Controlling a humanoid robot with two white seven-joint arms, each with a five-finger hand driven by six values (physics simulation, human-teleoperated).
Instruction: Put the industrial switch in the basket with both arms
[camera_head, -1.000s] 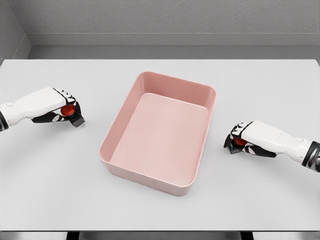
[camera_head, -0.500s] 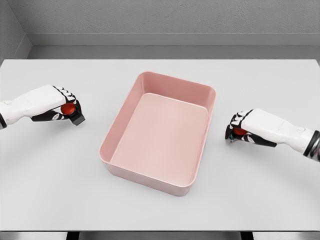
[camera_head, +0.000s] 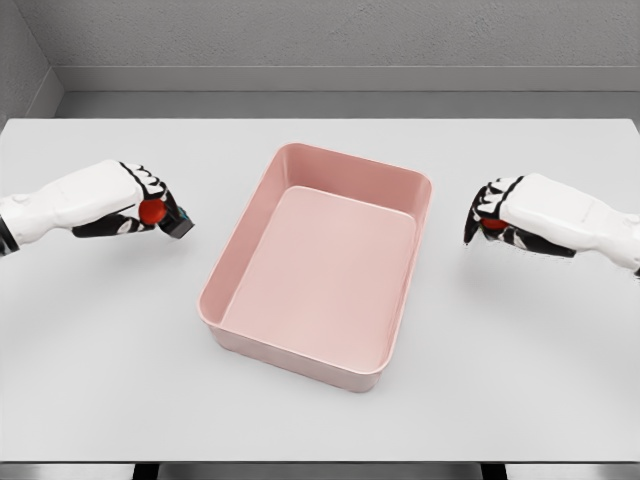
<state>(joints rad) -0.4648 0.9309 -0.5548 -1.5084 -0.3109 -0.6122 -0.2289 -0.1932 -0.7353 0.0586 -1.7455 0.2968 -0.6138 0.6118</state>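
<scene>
A pink rectangular basket (camera_head: 241, 238) sits in the middle of the white table. Left of it, my left hand (camera_head: 158, 208) is curled around an industrial switch (camera_head: 168, 219) with a red button and a dark body, held just above the table. On the basket's right side, my right hand (camera_head: 491, 220) is shut on a second switch (camera_head: 492, 224); only its red button shows between the fingers. That hand hovers above the table, with its shadow below it. Both hands are outside the basket's rim.
The white table (camera_head: 320, 420) runs to a grey wall at the back. The basket's inside holds nothing. Open table surface lies in front of and behind the basket.
Both hands lifted their switches off the table. The left moved right toward the basket. The right rose and drifted slightly right.
</scene>
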